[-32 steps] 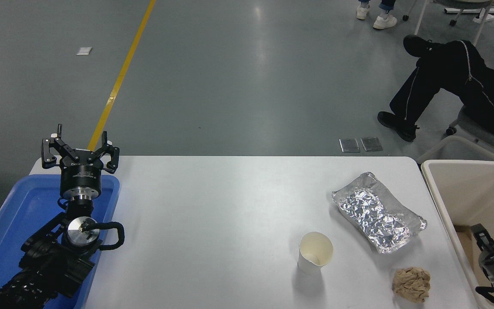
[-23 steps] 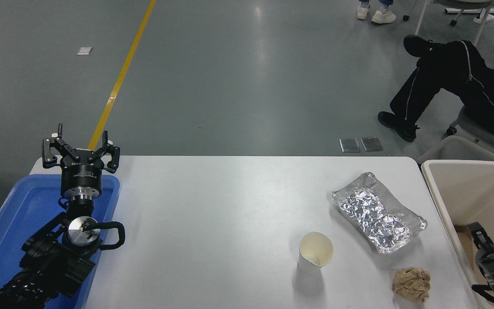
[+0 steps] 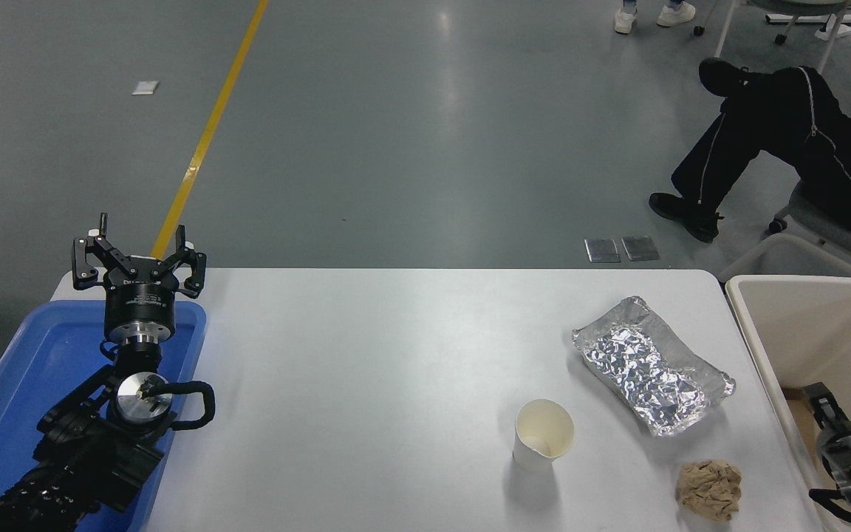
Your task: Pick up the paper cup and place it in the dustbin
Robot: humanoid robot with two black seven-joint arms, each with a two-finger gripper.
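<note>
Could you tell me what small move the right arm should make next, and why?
Probably swing the right gripper left, out over the table toward the paper cup. The cup stands upright and untouched near the front edge, while that gripper sits low at the dustbin, well to the cup's right. The paper ball and foil tray lie between them, so it should pass above those.

One camera sits high on the robot's side, looking forward and down across the table (image 3: 366, 347), far enough to take in the floor (image 3: 396, 133) beyond. Both arms enter from the bottom corners.
</note>
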